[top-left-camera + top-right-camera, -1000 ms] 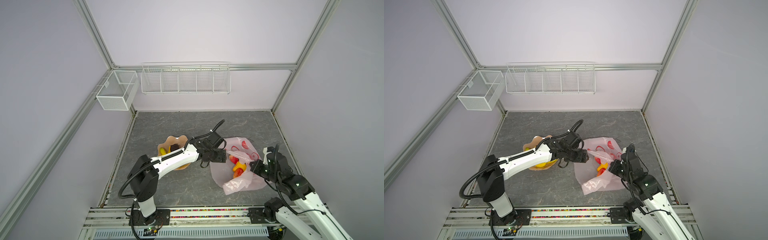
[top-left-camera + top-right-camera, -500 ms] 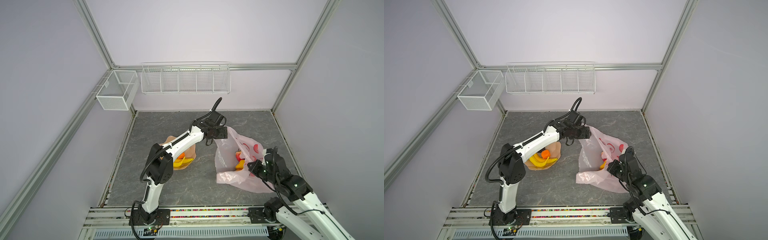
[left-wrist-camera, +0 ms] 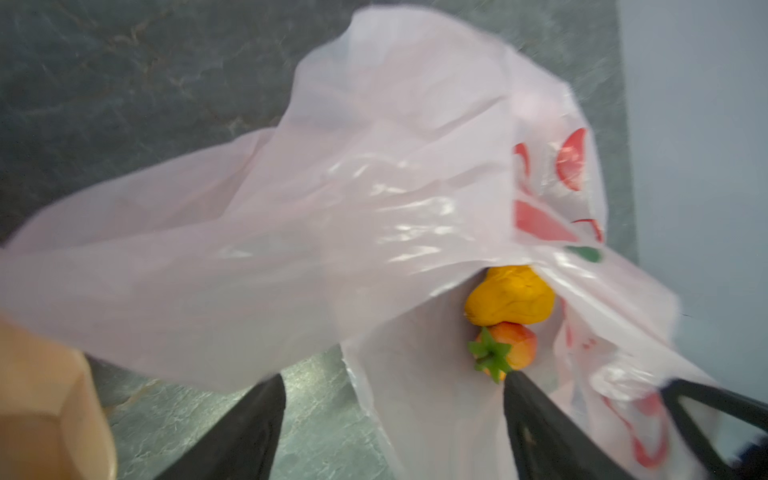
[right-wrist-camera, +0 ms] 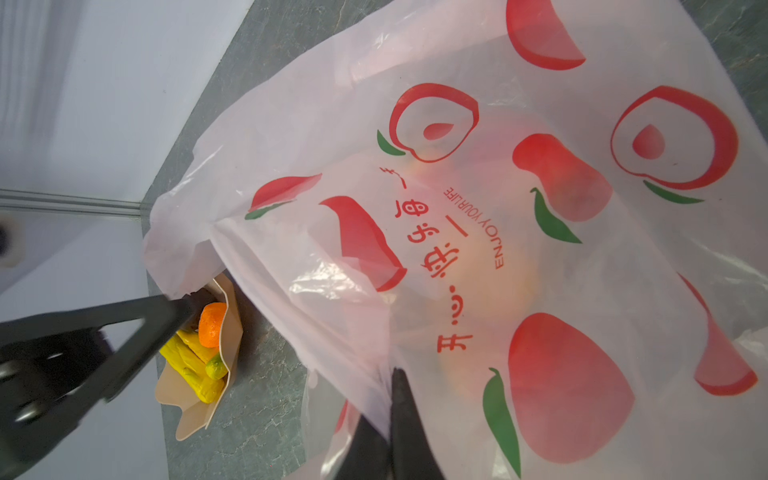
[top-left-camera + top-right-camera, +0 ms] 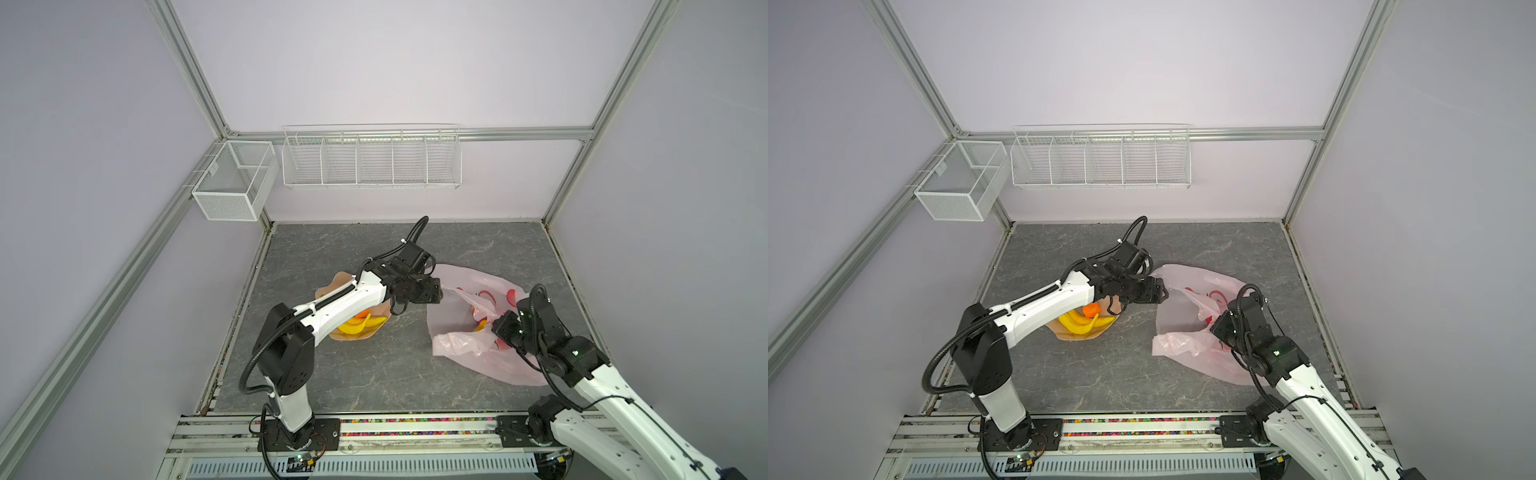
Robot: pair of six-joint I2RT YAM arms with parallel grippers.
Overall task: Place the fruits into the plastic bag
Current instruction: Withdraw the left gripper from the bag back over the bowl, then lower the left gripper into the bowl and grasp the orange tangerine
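Right gripper (image 4: 390, 374): clenched on the plastic bag (image 4: 415, 249) film. Left gripper (image 3: 392, 376): jaws spread wide at the bag's mouth. Bag lies toward the surface's right edge, long axis diagonal, far-left to near-right, mouth facing the dish (image 4: 183, 399). Left wrist view alone shows a strawberry (image 3: 505, 349) inside; right wrist view shows bananas (image 4: 191, 365) in the dish.

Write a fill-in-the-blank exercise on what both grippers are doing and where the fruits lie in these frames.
1. The right gripper is ____ on the thin translucent pink plastic bag.
2. The left gripper has its jaws ____ at the bag's edge.
3. The yellow toy bananas lie in the peach-coloured scalloped ____.
4. Next to them lies a small round toy fruit coloured ____.
Missing words: shut; open; dish; orange.
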